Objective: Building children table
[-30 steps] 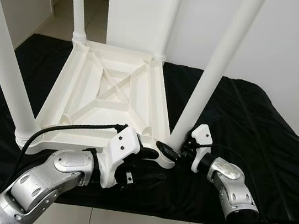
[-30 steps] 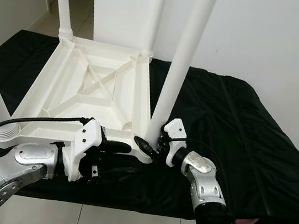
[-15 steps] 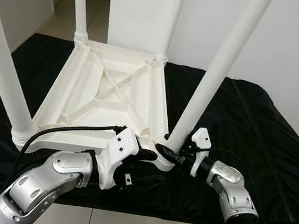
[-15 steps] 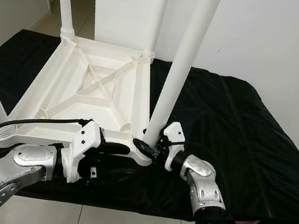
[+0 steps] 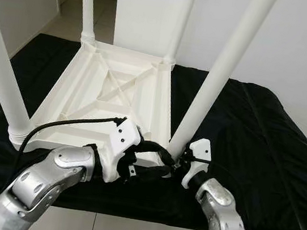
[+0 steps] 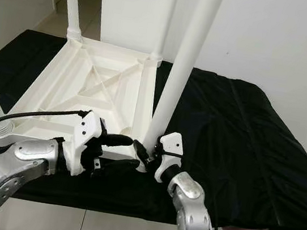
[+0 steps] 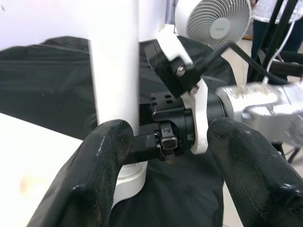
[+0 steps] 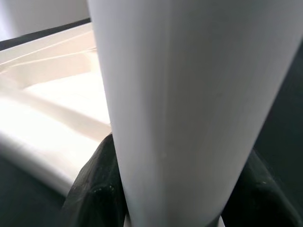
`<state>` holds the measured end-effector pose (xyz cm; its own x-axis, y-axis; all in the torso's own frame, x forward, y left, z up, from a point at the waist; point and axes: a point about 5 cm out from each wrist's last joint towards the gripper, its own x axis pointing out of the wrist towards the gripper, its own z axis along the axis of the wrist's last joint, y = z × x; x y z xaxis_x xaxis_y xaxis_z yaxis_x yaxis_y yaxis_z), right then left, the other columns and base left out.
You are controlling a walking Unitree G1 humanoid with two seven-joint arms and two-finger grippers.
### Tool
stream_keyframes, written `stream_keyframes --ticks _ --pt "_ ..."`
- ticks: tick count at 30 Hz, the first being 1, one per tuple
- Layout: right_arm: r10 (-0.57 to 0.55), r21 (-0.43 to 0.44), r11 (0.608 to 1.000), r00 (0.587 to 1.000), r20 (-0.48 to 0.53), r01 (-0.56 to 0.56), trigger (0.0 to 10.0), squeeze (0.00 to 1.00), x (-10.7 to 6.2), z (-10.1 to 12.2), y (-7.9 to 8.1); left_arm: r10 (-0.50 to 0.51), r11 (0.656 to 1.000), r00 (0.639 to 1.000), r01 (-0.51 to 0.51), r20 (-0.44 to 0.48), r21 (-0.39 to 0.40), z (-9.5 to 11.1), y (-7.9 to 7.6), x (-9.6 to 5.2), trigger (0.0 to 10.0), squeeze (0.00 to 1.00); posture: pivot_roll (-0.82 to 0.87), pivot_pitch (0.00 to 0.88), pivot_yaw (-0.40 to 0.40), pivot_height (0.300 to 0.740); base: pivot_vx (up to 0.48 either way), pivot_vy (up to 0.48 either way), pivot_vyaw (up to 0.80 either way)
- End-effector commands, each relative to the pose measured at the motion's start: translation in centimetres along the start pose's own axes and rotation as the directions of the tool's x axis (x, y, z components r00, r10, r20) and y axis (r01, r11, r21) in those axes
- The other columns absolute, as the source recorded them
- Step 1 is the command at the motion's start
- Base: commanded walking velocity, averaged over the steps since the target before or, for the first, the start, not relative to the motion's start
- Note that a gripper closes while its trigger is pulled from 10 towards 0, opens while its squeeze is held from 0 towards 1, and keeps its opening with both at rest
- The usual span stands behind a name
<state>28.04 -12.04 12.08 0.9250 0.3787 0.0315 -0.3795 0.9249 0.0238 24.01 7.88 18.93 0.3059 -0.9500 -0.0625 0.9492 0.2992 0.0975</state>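
The right claw is clamped around the base of the near white plastic round leg. The left claw, fingers apart, sits just beside it. The upturned white plastic table lies beyond on the black cloth-covered surface.

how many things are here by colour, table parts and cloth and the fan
white: 6, 4 table legs (near right leg), 1 upside-down tabletop, 1 fan
black: 1, cloth
total: 7
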Motion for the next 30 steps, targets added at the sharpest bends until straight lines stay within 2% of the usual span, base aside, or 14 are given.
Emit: stream_keyframes --ticks 1,6,8,13,14,18,19,20,21,22,24,28,29,30 --pt "-0.154 -0.018 0.988 0.986 0.057 0.156 10.0 0.00 -0.5 1.6 -1.4 0.010 1.000 1.000 -0.010 0.016 -0.004 0.2 0.3 0.0 10.0 0.00 0.00 0.000 -0.085 0.740 0.000 0.000 0.00" --pt "-0.236 -0.024 0.971 0.970 0.049 0.238 10.0 0.00 -0.7 1.6 -1.3 0.013 1.000 1.000 -0.013 0.023 -0.004 0.3 0.4 0.1 10.0 0.00 0.01 0.000 -0.090 0.740 0.000 0.000 0.00" --pt "-0.372 -0.046 0.927 0.928 0.026 0.373 10.0 0.00 -0.9 1.4 -1.3 0.021 1.000 0.999 -0.021 0.031 -0.007 0.4 0.4 0.2 10.0 0.00 0.01 0.000 -0.093 0.740 0.000 0.000 0.00" --pt "-0.378 -0.050 0.924 0.925 0.033 0.379 10.0 0.00 -0.7 1.5 -0.6 0.027 1.000 0.999 -0.027 0.036 -0.008 0.4 0.5 0.2 10.0 0.00 0.01 0.000 -0.090 0.740 0.000 0.000 0.00" --pt "-0.345 -0.006 0.938 0.937 0.056 0.346 10.0 1.00 -0.6 1.8 -0.2 0.025 1.000 0.999 -0.025 0.039 -0.009 0.4 0.4 0.3 10.0 0.00 0.01 0.000 -0.090 0.740 0.000 0.000 0.00" --pt "-0.273 0.064 0.962 0.956 0.105 0.267 10.0 1.00 -0.7 2.6 0.1 0.024 1.000 0.999 -0.024 0.044 -0.007 0.5 0.4 0.4 10.0 0.00 0.00 0.000 -0.090 0.740 0.000 0.000 0.00" --pt "-0.186 0.096 0.980 0.975 0.122 0.175 10.0 1.00 -0.9 3.0 0.0 0.023 1.000 0.998 -0.023 0.050 -0.007 0.6 0.4 0.4 10.0 0.00 0.00 0.000 -0.091 0.740 0.000 0.000 0.00" --pt "-0.149 0.084 0.987 0.981 0.124 0.139 10.0 0.10 -0.9 3.1 -0.1 0.023 1.000 0.998 -0.023 0.053 -0.008 0.7 0.4 0.5 10.0 0.00 0.00 0.000 -0.090 0.740 0.000 0.000 0.00" --pt "-0.131 0.073 0.990 0.984 0.122 0.123 10.0 0.10 -1.0 3.1 -0.2 0.023 1.000 0.998 -0.023 0.054 -0.008 0.7 0.4 0.5 10.0 0.00 0.00 0.000 -0.090 0.740 0.000 0.000 0.00" --pt "-0.095 0.055 0.994 0.989 0.116 0.089 10.0 0.00 -1.1 3.2 -0.5 0.018 1.000 0.998 -0.018 0.055 -0.010 0.7 0.3 0.5 10.0 0.00 0.00 0.000 -0.087 0.740 0.000 0.000 0.00" --pt "-0.070 0.045 0.997 0.991 0.110 0.065 10.0 0.00 -1.1 3.2 -0.7 0.015 1.000 0.998 -0.014 0.055 -0.011 0.7 0.2 0.5 10.0 0.00 0.00 0.000 -0.087 0.740 0.000 0.000 0.00" --pt "0.117 -0.025 0.993 0.990 0.077 -0.115 10.0 0.00 -1.5 3.1 -1.4 -0.005 1.000 0.999 0.006 0.042 -0.015 0.5 -0.2 0.5 10.0 0.00 -0.01 0.000 -0.084 0.740 0.000 0.000 0.00" --pt "0.219 -0.073 0.974 0.975 0.039 -0.216 10.0 0.00 -1.6 3.0 -2.3 -0.027 0.999 0.999 0.028 0.028 -0.026 0.3 -0.5 0.4 10.0 0.00 -0.01 0.000 -0.084 0.740 0.000 0.000 0.00" --pt "0.219 -0.073 0.974 0.975 0.039 -0.216 10.0 0.00 -1.6 3.0 -2.3 -0.027 0.999 0.999 0.028 0.028 -0.026 0.3 -0.5 0.4 10.0 0.00 -0.01 0.000 -0.084 0.740 0.000 0.000 0.00"
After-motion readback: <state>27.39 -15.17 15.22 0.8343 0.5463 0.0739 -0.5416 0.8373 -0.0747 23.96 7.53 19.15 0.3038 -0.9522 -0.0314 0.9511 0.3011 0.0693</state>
